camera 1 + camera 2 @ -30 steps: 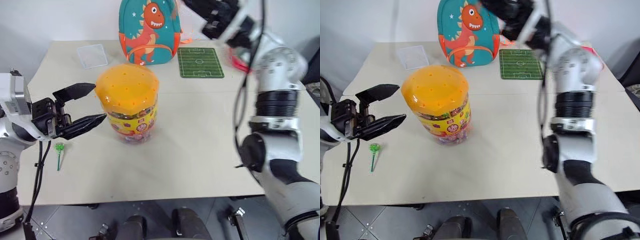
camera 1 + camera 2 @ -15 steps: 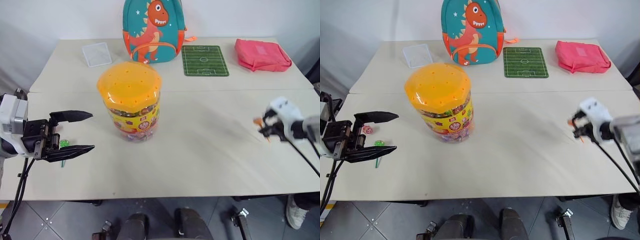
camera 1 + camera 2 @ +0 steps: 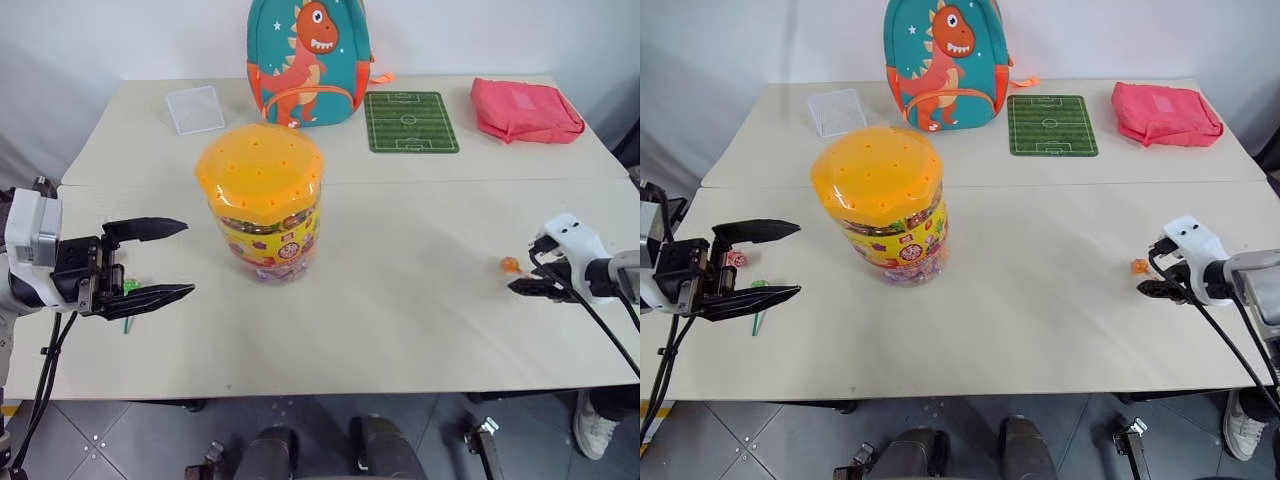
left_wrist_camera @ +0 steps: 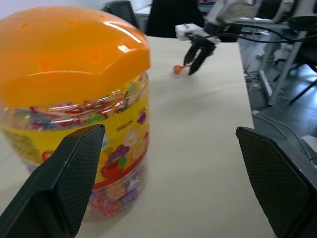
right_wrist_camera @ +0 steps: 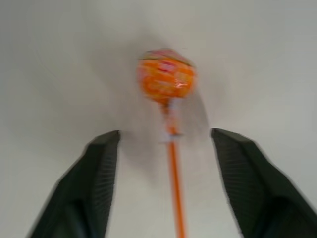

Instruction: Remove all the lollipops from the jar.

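You are leaving the orange lollipop [image 5: 166, 77] lying released between the right end effector's [image 3: 1152, 287] spread fingers near the bench's [image 3: 1040, 300] right edge, clear of the jar [image 3: 262, 200], while the left end effector [image 3: 155, 262] is waiting open.

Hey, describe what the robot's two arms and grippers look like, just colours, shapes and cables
Both grippers have two long black fingers tapering to points, their inner pads cross-hatched. The left gripper sits on a black block behind a boxy white-grey wrist housing, with a black cable hanging below it. The right gripper is smaller in view, topped by a white rounded housing, with grey arm casing behind and thin black cables trailing down.
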{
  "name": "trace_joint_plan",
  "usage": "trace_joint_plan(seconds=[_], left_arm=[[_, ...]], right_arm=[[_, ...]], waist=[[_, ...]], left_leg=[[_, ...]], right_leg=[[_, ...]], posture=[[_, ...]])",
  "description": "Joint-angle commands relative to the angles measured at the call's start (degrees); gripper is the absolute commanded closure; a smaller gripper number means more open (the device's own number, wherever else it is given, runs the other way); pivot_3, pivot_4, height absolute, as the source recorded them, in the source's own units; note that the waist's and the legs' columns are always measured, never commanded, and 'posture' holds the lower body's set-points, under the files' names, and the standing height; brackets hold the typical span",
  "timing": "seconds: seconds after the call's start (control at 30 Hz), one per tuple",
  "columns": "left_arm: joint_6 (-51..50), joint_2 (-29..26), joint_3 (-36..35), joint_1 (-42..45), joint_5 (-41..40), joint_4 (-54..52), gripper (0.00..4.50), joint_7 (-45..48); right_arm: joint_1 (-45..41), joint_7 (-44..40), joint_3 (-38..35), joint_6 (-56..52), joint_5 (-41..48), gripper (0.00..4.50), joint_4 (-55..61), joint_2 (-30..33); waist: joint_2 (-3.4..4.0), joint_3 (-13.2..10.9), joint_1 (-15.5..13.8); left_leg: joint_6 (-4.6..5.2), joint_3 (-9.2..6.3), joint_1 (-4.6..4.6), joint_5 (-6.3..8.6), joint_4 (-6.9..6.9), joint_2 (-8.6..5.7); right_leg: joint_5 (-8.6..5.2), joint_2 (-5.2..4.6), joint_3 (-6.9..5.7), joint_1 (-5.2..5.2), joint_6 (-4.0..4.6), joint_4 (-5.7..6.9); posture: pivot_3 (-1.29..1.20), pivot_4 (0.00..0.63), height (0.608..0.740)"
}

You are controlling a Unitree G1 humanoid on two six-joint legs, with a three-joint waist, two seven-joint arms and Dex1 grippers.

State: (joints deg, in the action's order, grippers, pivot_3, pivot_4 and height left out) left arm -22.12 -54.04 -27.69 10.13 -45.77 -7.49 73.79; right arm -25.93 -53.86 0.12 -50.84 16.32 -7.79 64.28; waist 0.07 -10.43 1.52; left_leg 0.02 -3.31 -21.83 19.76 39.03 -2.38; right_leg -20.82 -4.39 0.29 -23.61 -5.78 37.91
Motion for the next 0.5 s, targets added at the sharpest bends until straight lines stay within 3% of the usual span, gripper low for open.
trace_joint_plan(seconds=[0.03, 0.13, 0.2, 0.23, 0.33, 0.5], left_arm=[[3.12, -0.59, -2.29, -1.98, 3.82, 3.26, 0.00, -0.45], [6.98, -0.99, -2.07, -2.72, 8.56, 7.83, 0.00, -1.41], [11.20, -0.36, -1.91, -2.23, 12.16, 11.72, 0.00, -3.10], [14.18, -0.37, -0.72, -1.67, 15.32, 14.38, 0.00, -4.47], [20.49, 1.08, 1.41, -2.33, 19.53, 18.23, 0.00, -4.92], [22.97, 4.04, 2.20, -5.94, 21.42, 14.93, 0.00, -8.04]], right_arm=[[2.84, -8.38, -10.87, 11.22, 4.83, 0.13, 4.75, 2.61], [6.39, -18.62, -22.10, 22.03, 13.33, 0.06, 7.72, -1.35], [7.63, -20.33, -25.34, 23.82, 17.23, 0.06, 10.32, -4.23], [7.48, -17.01, -26.57, 24.95, 19.39, 0.06, 12.74, -8.79], [16.14, -20.92, -19.46, 36.30, 15.90, 0.06, 22.42, -15.46], [22.42, -19.27, -12.62, 47.00, 11.02, 0.06, 25.33, -23.19]], waist=[[0.03, 0.00, -0.05], [0.03, 0.00, -0.04], [0.01, 0.00, 0.00], [-0.05, 0.03, 0.01], [-0.29, 0.18, -0.10], [-0.28, 0.16, -0.17]], left_leg=[[0.00, 0.00, 0.00, 0.00, 0.00, 0.00], [0.00, 0.00, 0.02, 0.00, 0.02, 0.02], [0.00, 0.00, 0.15, 0.00, -0.01, 0.03], [0.01, 0.00, 0.24, 0.01, -0.04, 0.04], [-0.01, -0.06, 0.40, 0.01, -0.11, 0.06], [0.10, 0.00, 0.33, 0.09, 0.01, -0.09]], right_leg=[[0.00, 0.00, -0.01, 0.00, 0.00, 0.00], [0.00, 0.03, -0.05, 0.03, 0.00, -0.01], [0.00, 0.06, -0.06, 0.16, 0.00, 0.01], [0.00, 0.05, -0.06, 0.24, 0.00, 0.01], [0.00, 0.06, -0.11, 0.37, 0.00, 0.02], [0.09, -0.07, -0.03, 0.33, -0.17, 0.10]], posture=[[0.00, 0.150, 0.740], [0.00, 0.150, 0.740], [0.00, 0.150, 0.740], [0.00, 0.150, 0.740], [0.00, 0.150, 0.740], [0.00, 0.150, 0.740]])
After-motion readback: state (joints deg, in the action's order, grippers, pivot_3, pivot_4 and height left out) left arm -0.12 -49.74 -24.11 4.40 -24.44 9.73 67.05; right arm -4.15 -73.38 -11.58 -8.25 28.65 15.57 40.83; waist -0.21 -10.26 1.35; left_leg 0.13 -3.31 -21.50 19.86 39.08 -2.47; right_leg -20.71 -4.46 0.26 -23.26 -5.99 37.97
